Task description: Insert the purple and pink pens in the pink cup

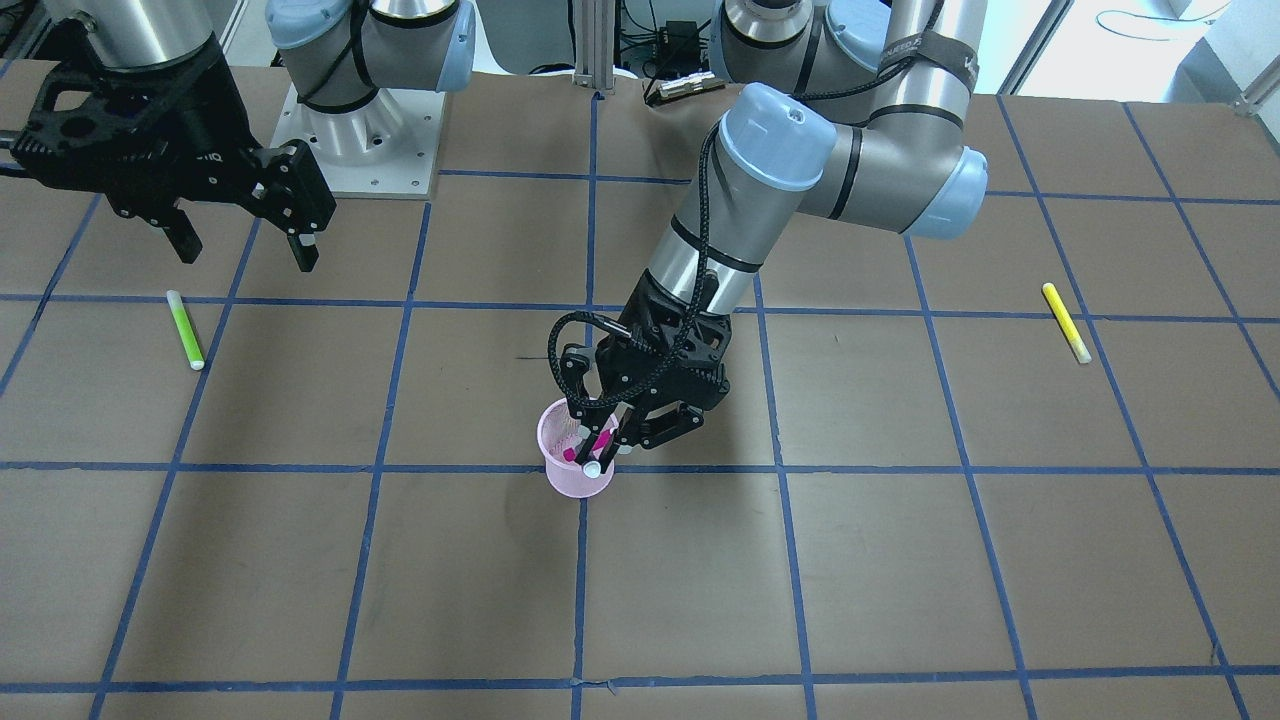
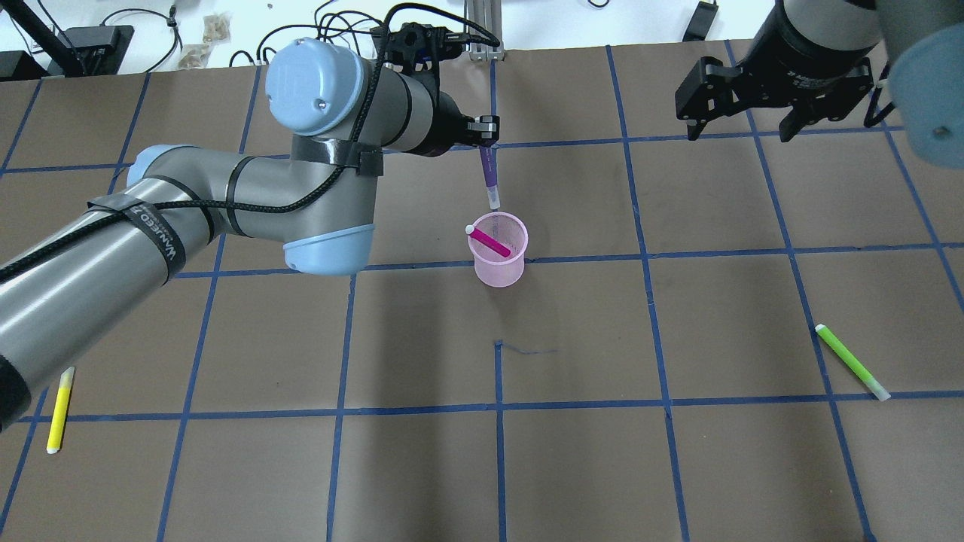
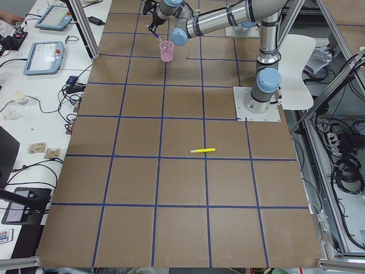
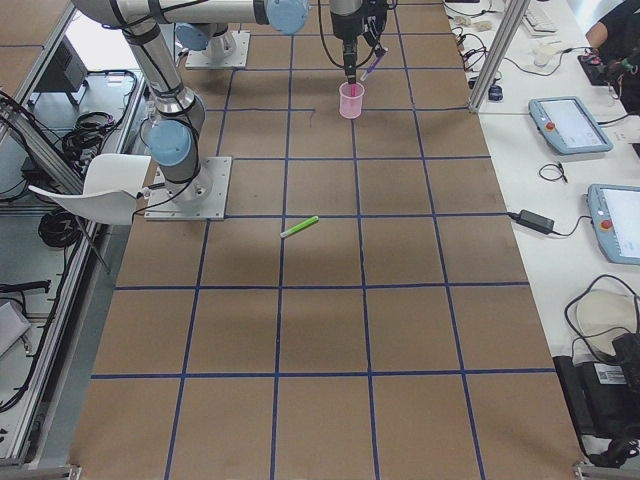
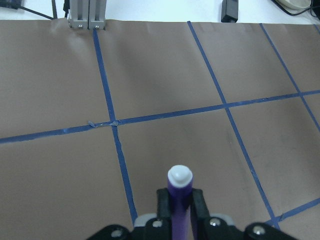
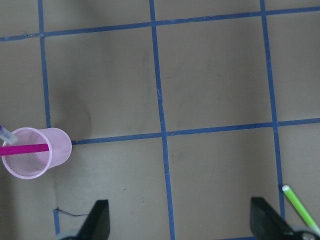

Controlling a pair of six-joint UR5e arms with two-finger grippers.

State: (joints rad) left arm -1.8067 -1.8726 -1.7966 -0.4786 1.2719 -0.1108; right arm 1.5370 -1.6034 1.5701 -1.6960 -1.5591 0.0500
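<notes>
Brown paper table [image 2: 678, 452], gridded in blue tape. Left tool [image 2: 486, 144] clamped on purple pen [image 2: 489, 177], tilted over the cup [image 2: 501, 263]; right tool [image 2: 740, 128] spread wide, empty, well apart. Pink pen [image 2: 489, 242] already leaning inside the cup, purple tip at the rim. Second insertion in hand; next, probably: centre over the mouth, lower, release.

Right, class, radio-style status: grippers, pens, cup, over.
Left gripper shut on purple pen, tip at rim of pink cup. Right gripper open, empty, well aside. Pink pen already in cup, leaning across the mouth; otherwise nothing blocking.
</notes>
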